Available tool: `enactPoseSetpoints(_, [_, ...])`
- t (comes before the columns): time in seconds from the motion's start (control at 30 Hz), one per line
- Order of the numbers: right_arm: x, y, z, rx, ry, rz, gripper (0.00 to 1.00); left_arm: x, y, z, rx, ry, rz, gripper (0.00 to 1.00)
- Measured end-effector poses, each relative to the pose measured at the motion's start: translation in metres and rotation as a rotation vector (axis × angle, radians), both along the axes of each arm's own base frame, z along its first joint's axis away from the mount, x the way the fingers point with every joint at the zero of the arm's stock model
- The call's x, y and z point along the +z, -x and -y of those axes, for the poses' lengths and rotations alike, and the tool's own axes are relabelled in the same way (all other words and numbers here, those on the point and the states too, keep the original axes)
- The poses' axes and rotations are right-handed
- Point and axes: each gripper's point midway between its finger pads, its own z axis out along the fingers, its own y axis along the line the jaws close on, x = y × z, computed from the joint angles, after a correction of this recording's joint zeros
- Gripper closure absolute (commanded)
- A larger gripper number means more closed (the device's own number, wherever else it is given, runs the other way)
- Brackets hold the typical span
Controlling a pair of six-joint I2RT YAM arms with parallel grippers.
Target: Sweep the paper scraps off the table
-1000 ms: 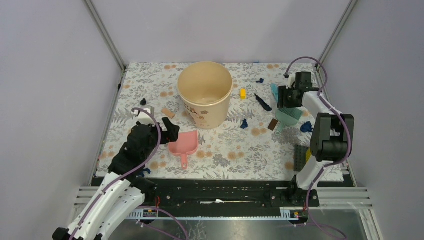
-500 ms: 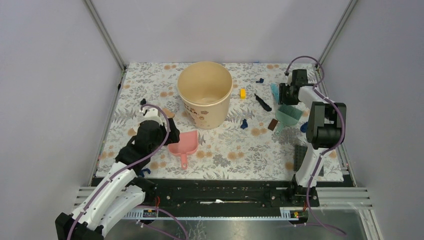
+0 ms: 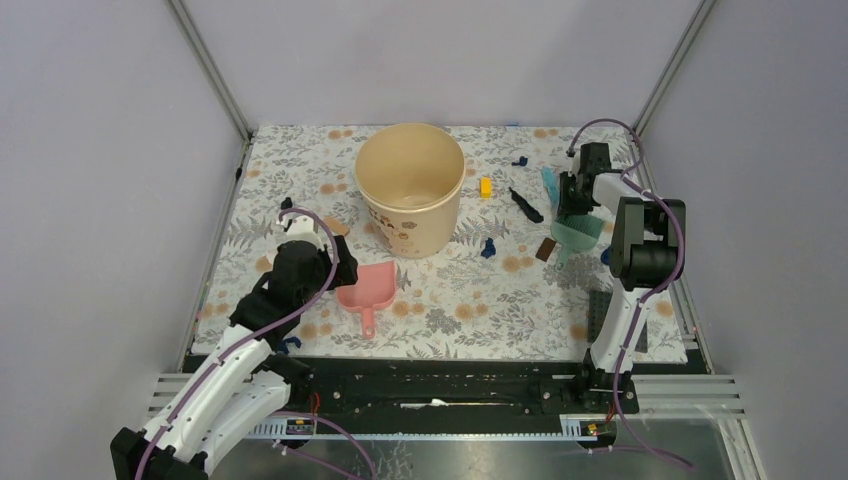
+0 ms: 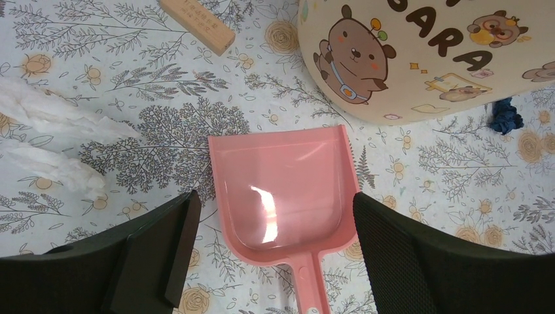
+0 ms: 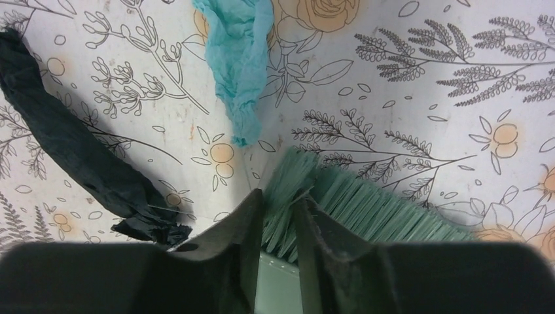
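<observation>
The right jaws pinch the green brush point(image 5: 366, 209), and the nearest of the paper scraps point(image 3: 488, 248), a long black strip point(image 5: 72, 157), lies slantwise on the desk point(image 5: 425, 163) just to its left, apparently clear of the bristles, while the left jaws hang spread over the pink dustpan point(image 4: 285, 190).

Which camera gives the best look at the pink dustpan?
The left wrist view: the pink dustpan fills the middle, seen from above, framed by the open left gripper. The top external view shows it small beside the left arm. The right wrist view misses it.
</observation>
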Motion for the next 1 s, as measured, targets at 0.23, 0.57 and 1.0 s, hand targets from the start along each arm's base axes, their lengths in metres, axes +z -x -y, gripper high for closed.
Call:
enactPoseSetpoints(0.23, [-0.001, 0.001, -0.002, 0.004, -0.007, 0.001, 1.0, 0.0, 0.0, 0.0, -0.001, 0.001, 0.001, 0.09])
enactPoseSetpoints(0.57, [0.053, 0.027, 0.002, -0.002, 0.027, 0.088, 1.0, 0.017, 0.003, 0.0, -0.001, 0.041, 0.054, 0.2])
enactPoseSetpoints(1.0, [0.2, 0.071, -0.024, 0.081, -0.052, 0.439, 1.0, 0.102, -0.011, 0.047, -0.166, 0.225, 0.178, 0.25])
